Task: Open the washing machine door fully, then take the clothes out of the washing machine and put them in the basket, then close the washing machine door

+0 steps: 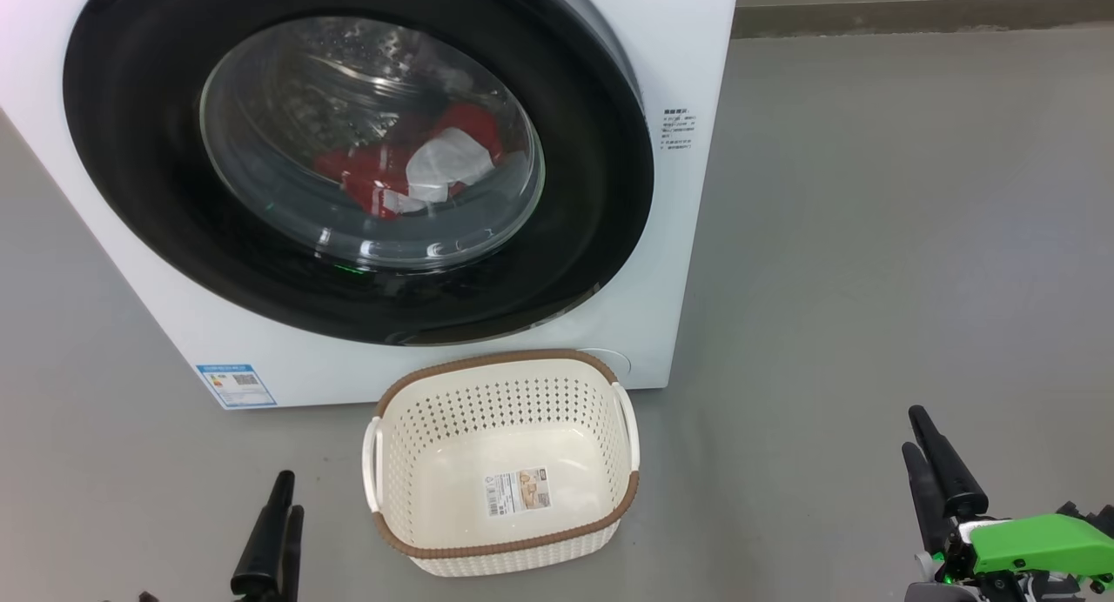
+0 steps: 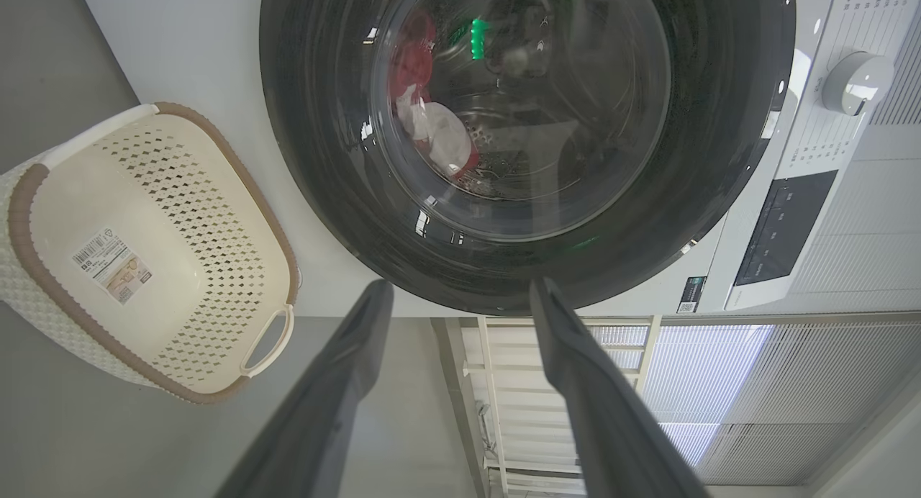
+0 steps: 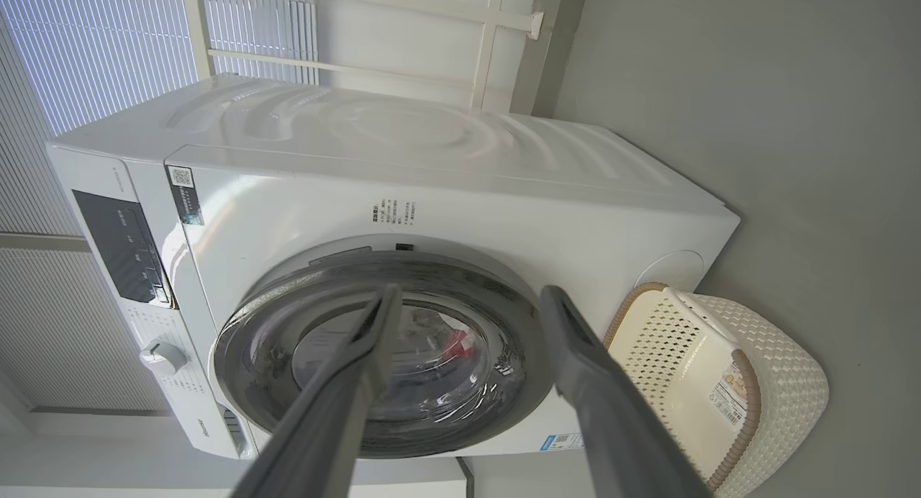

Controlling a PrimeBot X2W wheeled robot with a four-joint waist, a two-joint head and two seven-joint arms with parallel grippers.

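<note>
The washing machine (image 1: 687, 237) stands at the upper left, and its black-rimmed door (image 1: 130, 150) lies against the front. Through the glass the red and white clothes (image 1: 392, 171) rest in the drum. On the floor right in front of it is the cream basket (image 1: 505, 360), with just a paper label inside. My left gripper (image 1: 290, 493) hangs low to the basket's left, and my right gripper (image 1: 911, 428) low at the far right. In the wrist views both the left gripper (image 2: 460, 286) and the right gripper (image 3: 471, 291) are open, well short of the door (image 2: 324, 160), holding nothing.
Grey floor spreads right of the machine up to a wall skirting (image 1: 914, 15). A blue label (image 1: 237, 384) marks the machine's lower front. The control panel with a round knob (image 2: 856, 80) sits above the door. Window blinds in a white frame (image 2: 575, 368) stand behind the machine.
</note>
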